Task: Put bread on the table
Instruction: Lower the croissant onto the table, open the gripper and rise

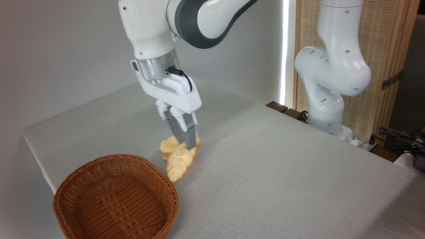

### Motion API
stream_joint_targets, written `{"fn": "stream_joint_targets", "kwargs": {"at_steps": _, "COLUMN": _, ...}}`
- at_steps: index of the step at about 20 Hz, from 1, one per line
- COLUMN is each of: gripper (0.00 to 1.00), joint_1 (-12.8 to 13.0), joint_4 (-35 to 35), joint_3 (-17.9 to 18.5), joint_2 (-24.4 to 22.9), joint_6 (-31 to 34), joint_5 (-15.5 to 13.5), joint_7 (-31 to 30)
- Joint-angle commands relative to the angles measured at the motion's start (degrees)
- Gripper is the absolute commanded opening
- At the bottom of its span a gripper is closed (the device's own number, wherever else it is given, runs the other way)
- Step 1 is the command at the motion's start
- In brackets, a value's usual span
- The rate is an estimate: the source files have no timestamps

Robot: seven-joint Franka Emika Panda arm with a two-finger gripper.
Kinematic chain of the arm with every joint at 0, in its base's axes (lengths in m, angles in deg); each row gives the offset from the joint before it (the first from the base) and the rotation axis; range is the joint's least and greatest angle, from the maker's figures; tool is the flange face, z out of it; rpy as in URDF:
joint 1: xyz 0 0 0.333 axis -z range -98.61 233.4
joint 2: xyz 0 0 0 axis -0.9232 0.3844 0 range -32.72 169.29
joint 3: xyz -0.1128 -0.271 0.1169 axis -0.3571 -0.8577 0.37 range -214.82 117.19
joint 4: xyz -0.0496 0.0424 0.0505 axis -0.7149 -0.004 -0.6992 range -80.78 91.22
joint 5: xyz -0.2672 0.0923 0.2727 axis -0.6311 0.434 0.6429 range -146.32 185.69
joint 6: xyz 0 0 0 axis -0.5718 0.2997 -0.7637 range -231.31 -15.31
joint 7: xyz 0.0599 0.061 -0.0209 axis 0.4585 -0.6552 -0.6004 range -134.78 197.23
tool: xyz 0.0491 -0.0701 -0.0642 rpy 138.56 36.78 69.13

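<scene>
The bread (179,162), a pale golden ridged roll, hangs tilted from my gripper (188,143), which is shut on its upper end. It is blurred by motion and sits just above the light grey table (265,166), to the right of the wicker basket. Its lower tip points down and left toward the basket's rim. My fingers (185,131) stand nearly together around the roll.
A round brown wicker basket (114,199) stands at the table's front left with nothing in it. A small knobbly orange-gold bun (167,146) lies on the cloth right behind the held roll, partly hidden by it. A second white arm (332,73) stands at the back right.
</scene>
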Motion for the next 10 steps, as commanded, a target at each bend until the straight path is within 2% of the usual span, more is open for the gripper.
{"fn": "stream_joint_targets", "kwargs": {"at_steps": 1, "gripper": 0.85, "joint_1": 0.6, "joint_4": 3.76, "joint_3": 0.44, "joint_2": -1.7, "joint_6": 1.97, "joint_5": -0.34, "joint_7": 3.87}}
{"fn": "stream_joint_targets", "kwargs": {"at_steps": 2, "gripper": 1.0, "joint_1": 0.78, "joint_4": 4.11, "joint_3": 0.18, "joint_2": -1.61, "joint_6": 1.8, "joint_5": -0.43, "joint_7": 3.87}}
{"fn": "stream_joint_targets", "kwargs": {"at_steps": 7, "gripper": 1.0, "joint_1": 1.05, "joint_4": 3.51, "joint_3": -0.18, "joint_2": -0.99, "joint_6": 0.12, "joint_5": -1.31, "joint_7": 3.69}}
{"fn": "stream_joint_targets", "kwargs": {"at_steps": 10, "gripper": 1.0, "joint_1": 0.96, "joint_4": -1.65, "joint_3": -0.18, "joint_2": -0.99, "joint_6": 0.04, "joint_5": -1.66, "joint_7": 2.38}}
